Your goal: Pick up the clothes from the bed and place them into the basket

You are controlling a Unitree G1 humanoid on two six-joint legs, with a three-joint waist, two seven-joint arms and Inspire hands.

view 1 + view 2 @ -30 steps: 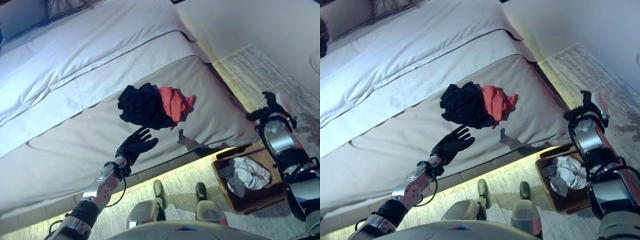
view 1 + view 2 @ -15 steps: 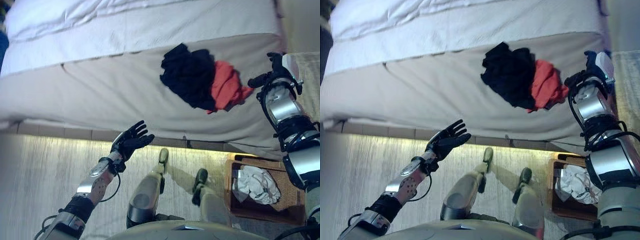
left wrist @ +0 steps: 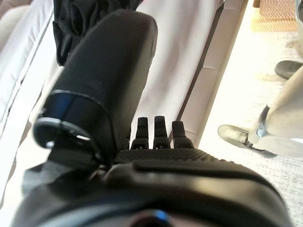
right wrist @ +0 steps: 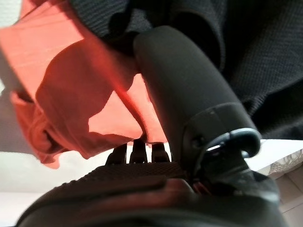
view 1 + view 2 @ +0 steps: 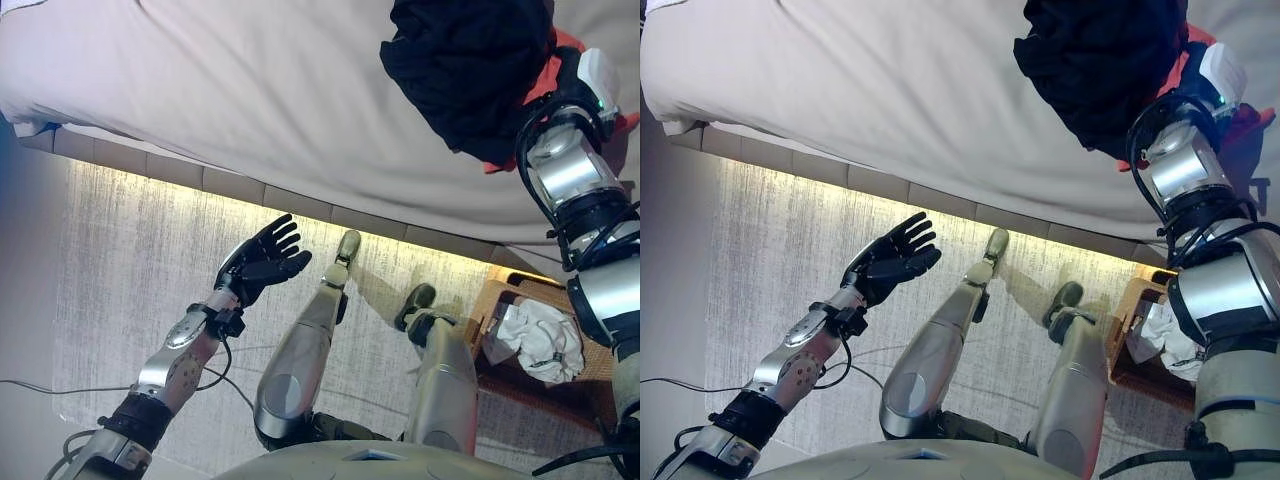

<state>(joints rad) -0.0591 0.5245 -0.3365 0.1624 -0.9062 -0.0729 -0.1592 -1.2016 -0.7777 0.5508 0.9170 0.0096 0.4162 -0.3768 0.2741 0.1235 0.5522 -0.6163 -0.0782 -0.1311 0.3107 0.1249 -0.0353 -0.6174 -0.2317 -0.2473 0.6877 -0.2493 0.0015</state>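
A pile of black clothes [image 5: 465, 65] with a red garment [image 5: 543, 88] beside it lies on the grey bed [image 5: 250, 90] near its front edge. My right hand [image 5: 588, 78] is over the pile at the red garment. In the right wrist view its thumb and straight fingers [image 4: 137, 152] lie against the red cloth [image 4: 80, 90], with the black cloth [image 4: 227, 47] beside it. My left hand [image 5: 262, 262] is open and empty, held over the floor in front of the bed. A brown wicker basket [image 5: 592, 372] stands on the floor at the lower right.
White cloth [image 5: 540, 335] lies in the basket. The bed's front edge has a lit strip along its base [image 5: 250, 195]. A pale rug [image 5: 120, 270] covers the floor in front of the bed.
The camera has tipped down and nearer the bed. My right hand has moved from away to the right of the red garment onto the pile. My left hand stays open.
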